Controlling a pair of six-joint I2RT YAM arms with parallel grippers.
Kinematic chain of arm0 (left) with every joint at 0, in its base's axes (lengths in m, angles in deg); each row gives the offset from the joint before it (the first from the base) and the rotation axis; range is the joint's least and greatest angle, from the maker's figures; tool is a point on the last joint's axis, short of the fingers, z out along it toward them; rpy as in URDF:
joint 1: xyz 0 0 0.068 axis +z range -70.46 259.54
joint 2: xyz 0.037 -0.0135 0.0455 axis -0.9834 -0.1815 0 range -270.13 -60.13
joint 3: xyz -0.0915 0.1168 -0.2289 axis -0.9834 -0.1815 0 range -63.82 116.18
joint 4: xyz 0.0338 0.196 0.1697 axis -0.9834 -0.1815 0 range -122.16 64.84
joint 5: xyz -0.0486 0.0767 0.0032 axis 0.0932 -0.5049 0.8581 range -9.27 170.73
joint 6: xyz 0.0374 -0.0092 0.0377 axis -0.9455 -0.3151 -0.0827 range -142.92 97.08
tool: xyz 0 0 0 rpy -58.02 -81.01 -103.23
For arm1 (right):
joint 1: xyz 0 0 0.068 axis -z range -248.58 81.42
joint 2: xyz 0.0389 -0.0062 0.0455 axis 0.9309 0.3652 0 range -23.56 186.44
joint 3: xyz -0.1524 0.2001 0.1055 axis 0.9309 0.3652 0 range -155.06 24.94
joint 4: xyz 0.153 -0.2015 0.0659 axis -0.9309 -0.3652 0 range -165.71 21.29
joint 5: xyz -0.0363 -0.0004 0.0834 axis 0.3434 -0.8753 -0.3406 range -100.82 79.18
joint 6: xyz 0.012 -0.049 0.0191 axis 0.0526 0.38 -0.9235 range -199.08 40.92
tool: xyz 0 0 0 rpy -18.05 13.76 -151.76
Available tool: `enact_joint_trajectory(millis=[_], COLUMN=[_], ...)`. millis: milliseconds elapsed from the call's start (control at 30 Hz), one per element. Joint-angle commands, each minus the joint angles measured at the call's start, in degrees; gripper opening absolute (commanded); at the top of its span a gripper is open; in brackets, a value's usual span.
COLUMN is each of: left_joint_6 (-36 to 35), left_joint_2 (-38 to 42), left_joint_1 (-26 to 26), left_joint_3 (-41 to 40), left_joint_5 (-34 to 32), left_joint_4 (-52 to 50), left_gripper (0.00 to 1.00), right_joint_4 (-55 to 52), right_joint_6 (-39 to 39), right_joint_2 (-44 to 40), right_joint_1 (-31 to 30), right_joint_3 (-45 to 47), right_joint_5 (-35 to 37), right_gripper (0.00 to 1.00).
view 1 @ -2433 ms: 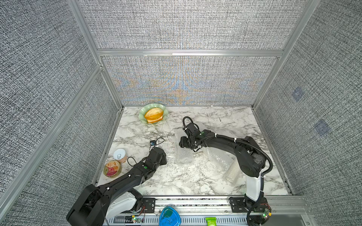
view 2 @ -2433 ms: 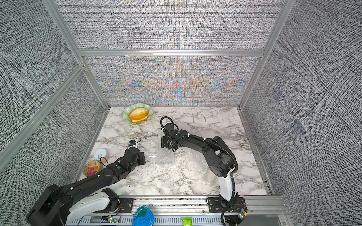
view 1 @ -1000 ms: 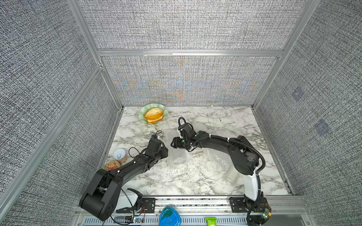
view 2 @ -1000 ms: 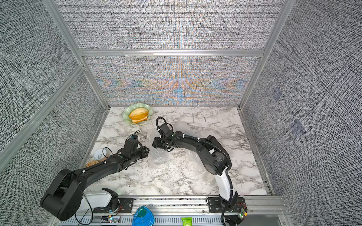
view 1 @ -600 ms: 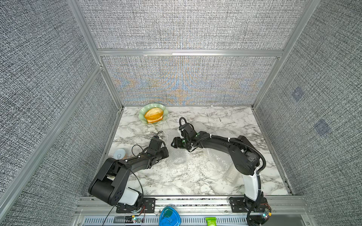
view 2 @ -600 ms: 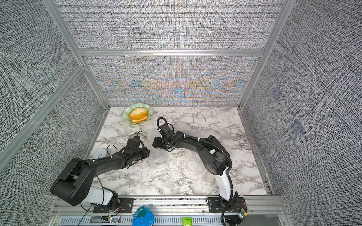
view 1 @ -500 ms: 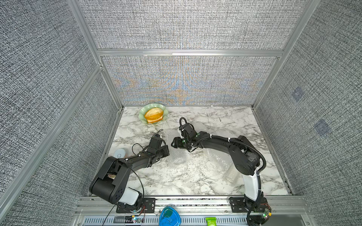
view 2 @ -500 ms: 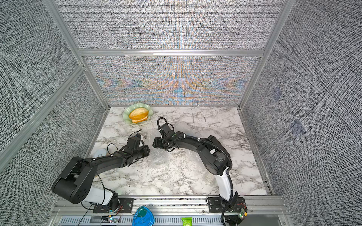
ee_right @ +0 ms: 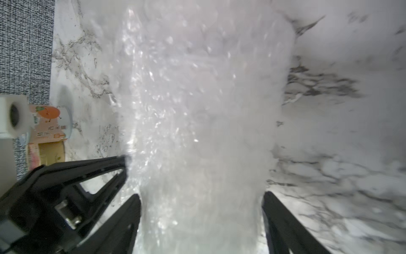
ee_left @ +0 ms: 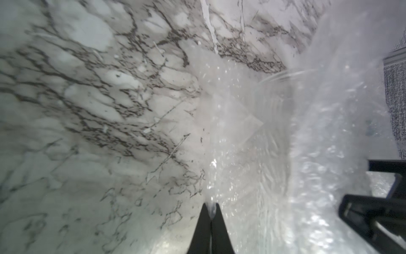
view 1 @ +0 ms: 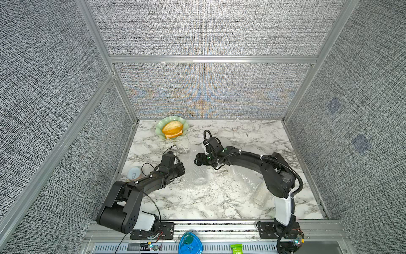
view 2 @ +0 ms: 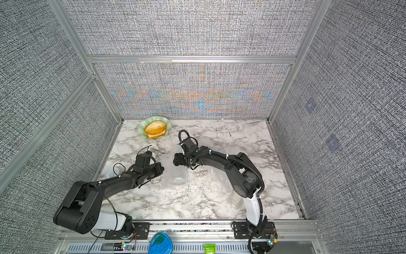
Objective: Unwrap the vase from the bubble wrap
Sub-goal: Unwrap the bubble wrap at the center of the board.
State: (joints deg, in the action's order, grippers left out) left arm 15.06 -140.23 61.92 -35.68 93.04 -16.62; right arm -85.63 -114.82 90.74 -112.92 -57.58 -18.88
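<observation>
Hard to make out: the vase [view 1: 198, 173], a clear shape inside the wrap [view 1: 193, 162], only its rounded end showing near mid-counter [view 1: 197, 204] in both top views. Blurred in both wrist views. More clear wrap [view 1: 250, 182] under the right arm, faint against the marble. A small cup [view 1: 134, 172] at the left edge partly hidden behind the left arm; in the right wrist view, printed packaging [ee_right: 49, 123] there, cut off by the left gripper's body.

Left gripper [ee_left: 210, 212] jaws pressed together on a thin edge of the wrap [ee_left: 241, 136], seen pinched between the tips in the left wrist view. Right gripper [ee_right: 201, 211] jaws spread wide, one on each side of the wrapped bundle [ee_right: 202, 110]; contact with it not clear. In both top views the bundle lies between the two grippers, left [view 2: 161, 170] and right [view 2: 176, 161].

Green scalloped dish [view 1: 161, 132] at the back left, holding an orange bun-like item [view 1: 172, 129].
</observation>
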Motion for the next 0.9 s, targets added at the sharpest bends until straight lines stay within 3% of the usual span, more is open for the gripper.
enact_joint_trajectory(millis=[0,233,633,733,867], left_joint_6=[0.26,0.21,0.43,0.64,0.47], left_joint_2=[1.33,2.43,2.72,3.09,3.36], left_joint_1=[1.48,2.90,5.74,6.26,6.55], left_joint_3=[-0.63,-1.50,-1.07,-1.03,0.10], left_joint_5=[-0.13,0.43,-0.54,-0.73,-1.55], left_joint_4=[-0.08,0.07,-1.98,-2.37,-4.09], left_gripper=[0.00,0.00,0.00,0.00,0.00], right_joint_4=[-10.41,-18.23,-27.36,-28.85,-25.43], right_joint_6=[5.83,7.97,7.56,7.11,7.05], right_joint_2=[-0.42,-2.37,5.36,6.85,2.48], right_joint_1=[0.08,-3.09,-7.24,-5.94,-3.65], right_joint_3=[-1.88,-7.80,-20.32,-19.94,-12.44], right_joint_5=[10.06,19.13,24.25,25.21,24.99], right_gripper=[0.81,0.81,0.80,0.80,0.80])
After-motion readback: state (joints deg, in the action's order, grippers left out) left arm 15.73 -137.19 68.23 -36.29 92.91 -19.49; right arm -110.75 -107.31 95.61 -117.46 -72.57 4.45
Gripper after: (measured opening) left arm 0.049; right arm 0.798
